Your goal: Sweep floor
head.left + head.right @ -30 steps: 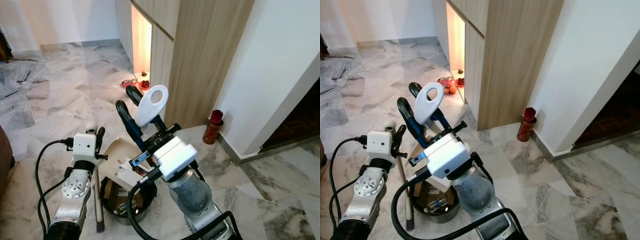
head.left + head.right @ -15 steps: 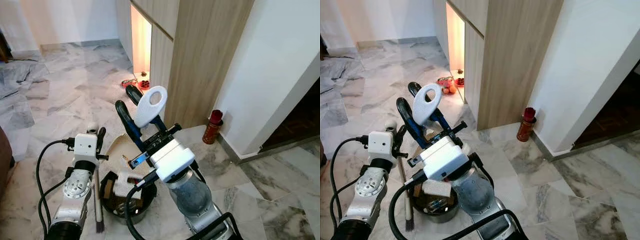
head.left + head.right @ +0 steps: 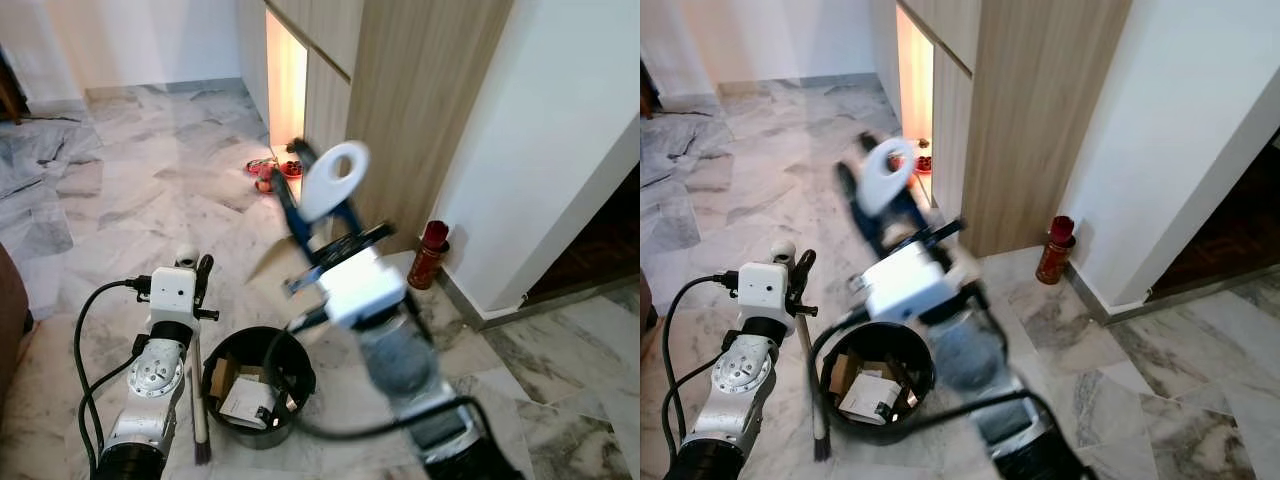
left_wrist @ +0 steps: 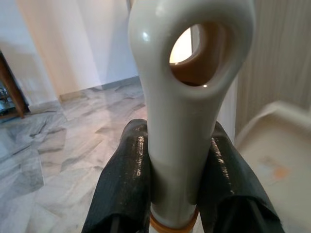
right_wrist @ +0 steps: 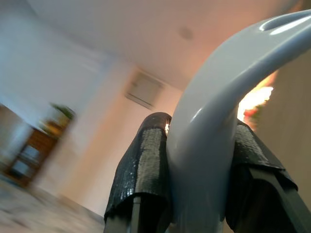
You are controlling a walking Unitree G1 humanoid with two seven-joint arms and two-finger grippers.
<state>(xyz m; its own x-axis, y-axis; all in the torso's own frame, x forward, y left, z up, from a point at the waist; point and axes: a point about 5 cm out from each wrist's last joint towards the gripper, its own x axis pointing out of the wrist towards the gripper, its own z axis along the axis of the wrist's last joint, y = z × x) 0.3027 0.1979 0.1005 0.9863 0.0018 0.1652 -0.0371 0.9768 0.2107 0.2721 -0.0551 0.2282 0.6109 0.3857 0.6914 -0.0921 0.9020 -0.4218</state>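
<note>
Jaws over marble floor [image 3: 120, 190], wooden cabinet [image 3: 400, 110]

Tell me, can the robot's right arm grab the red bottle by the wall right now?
Probably not. The right gripper is shut on the dustpan handle, so its fingers are full. The red bottle stands on the floor by the wall, off to the right, with bare floor between, but the dustpan must go first.
</note>
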